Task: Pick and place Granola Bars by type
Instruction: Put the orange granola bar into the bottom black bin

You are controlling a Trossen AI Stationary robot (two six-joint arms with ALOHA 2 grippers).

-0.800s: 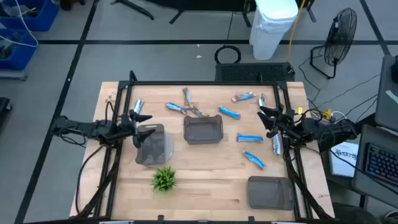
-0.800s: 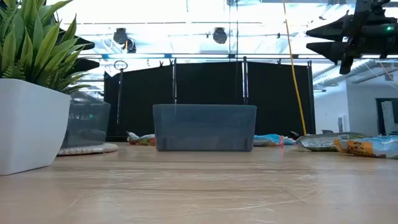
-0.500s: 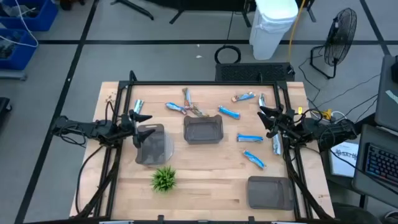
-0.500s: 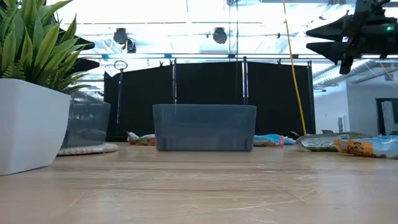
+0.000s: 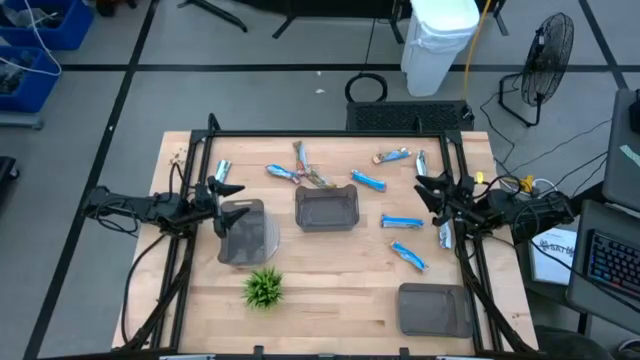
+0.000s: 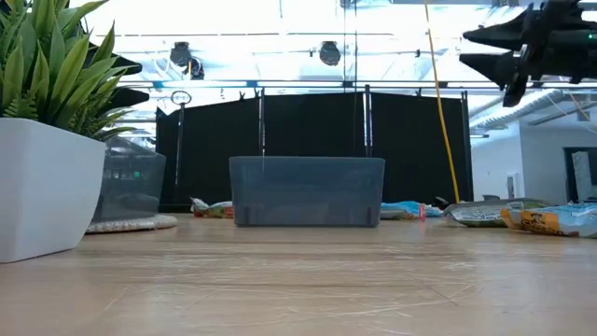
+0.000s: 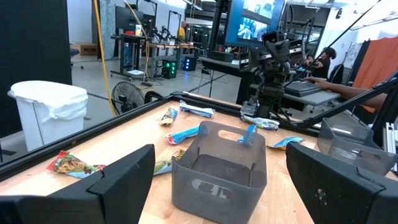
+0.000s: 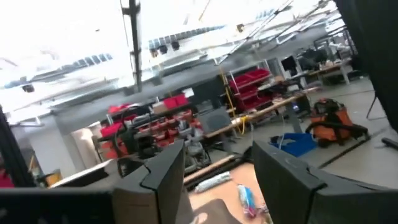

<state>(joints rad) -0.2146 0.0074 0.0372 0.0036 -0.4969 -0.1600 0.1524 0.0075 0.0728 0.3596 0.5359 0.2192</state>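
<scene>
Above bars (image 5: pixel 402 222); right gripper (image 5: pixel 422 193), empty

We see even, bright overhead light in the high view: the table (image 5: pixel 330 290) is lit flatly, and shadows under things are short and soft. In the low view the ceiling lights toward twelve o'clock blow out to white, so the right gripper (image 6: pixel 471 49) reads as a dark silhouette against the glare, and the near tabletop carries a pale sheen. The plant (image 6: pixel 42 65) at nine o'clock looks slightly soft. The left wrist view is clear and evenly lit. The right wrist view is smeared, probably by motion, and its upper half is washed out.
</scene>
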